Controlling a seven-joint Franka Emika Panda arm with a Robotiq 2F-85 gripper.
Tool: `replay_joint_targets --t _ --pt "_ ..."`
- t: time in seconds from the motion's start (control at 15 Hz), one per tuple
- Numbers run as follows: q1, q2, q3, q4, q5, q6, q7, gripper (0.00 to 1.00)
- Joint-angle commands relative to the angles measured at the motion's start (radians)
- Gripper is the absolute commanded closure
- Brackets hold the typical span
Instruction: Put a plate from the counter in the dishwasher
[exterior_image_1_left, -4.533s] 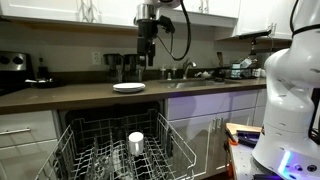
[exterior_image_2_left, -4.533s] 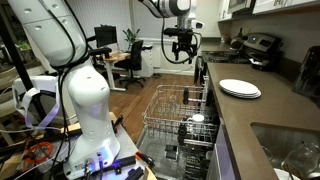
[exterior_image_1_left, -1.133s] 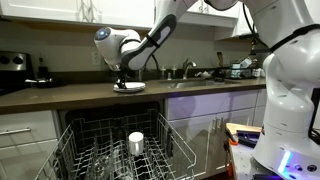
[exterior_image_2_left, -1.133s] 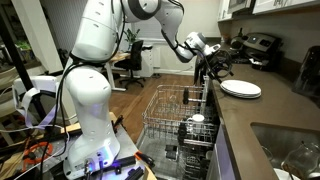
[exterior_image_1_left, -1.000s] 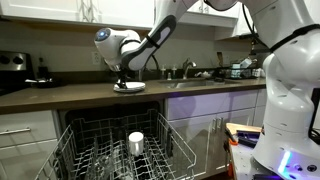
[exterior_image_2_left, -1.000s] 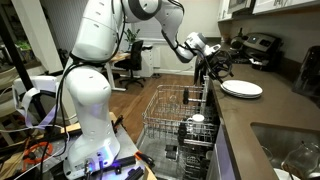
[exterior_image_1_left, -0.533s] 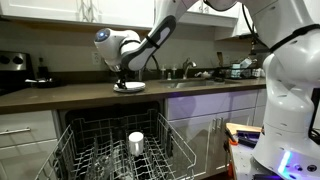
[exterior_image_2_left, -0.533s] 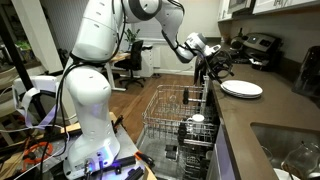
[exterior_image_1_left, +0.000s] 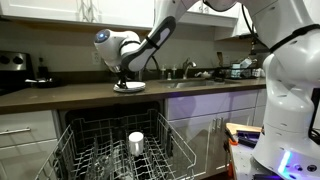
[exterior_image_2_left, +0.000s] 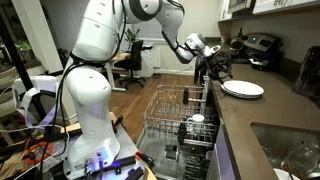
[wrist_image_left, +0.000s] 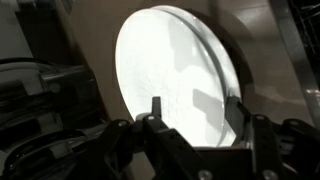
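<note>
The white plate lies flat on a stack of plates on the dark brown counter, above the open dishwasher. In an exterior view the plate sits just past the black gripper. My gripper is low at the plate's near edge. In the wrist view the plate fills the middle, and the gripper stands open with its two fingers wide apart over the plate's lower part. The right finger is close to the rim. Nothing is clamped between the fingers.
The upper wire rack is pulled out in front of the counter and holds a white cup and some other dishes. A sink lies further along the counter. A stove stands at the far end.
The plate has crept a little along the counter away from the gripper. The arm has moved down and sideways.
</note>
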Motion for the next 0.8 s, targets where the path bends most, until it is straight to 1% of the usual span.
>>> replay_joint_targets --t 0.0,0.07,0.13,0.2,0.27,0.33,0.4,0.47,0.6,0.73 --pt "-0.001 0.018 -0.002 0.016 -0.039 -0.006 0.036 0.48" --pt "-0.002 0.019 -0.002 0.015 -0.039 -0.005 0.039 0.41" --pt "-0.002 0.021 -0.003 0.015 -0.04 -0.004 0.042 0.39" --pt "-0.002 0.022 -0.003 0.014 -0.041 -0.003 0.045 0.45" --pt "-0.003 0.022 -0.004 0.014 -0.043 -0.003 0.048 0.45" --pt "-0.004 0.022 -0.003 0.013 -0.045 -0.002 0.051 0.69" --pt "-0.003 0.022 -0.002 0.014 -0.047 -0.002 0.054 0.69" --pt "-0.003 0.022 -0.001 0.014 -0.046 -0.003 0.053 0.74" --pt "-0.002 0.023 0.0 0.014 -0.046 -0.003 0.054 0.88" --pt "0.0 0.024 0.001 0.015 -0.048 -0.003 0.054 0.94"
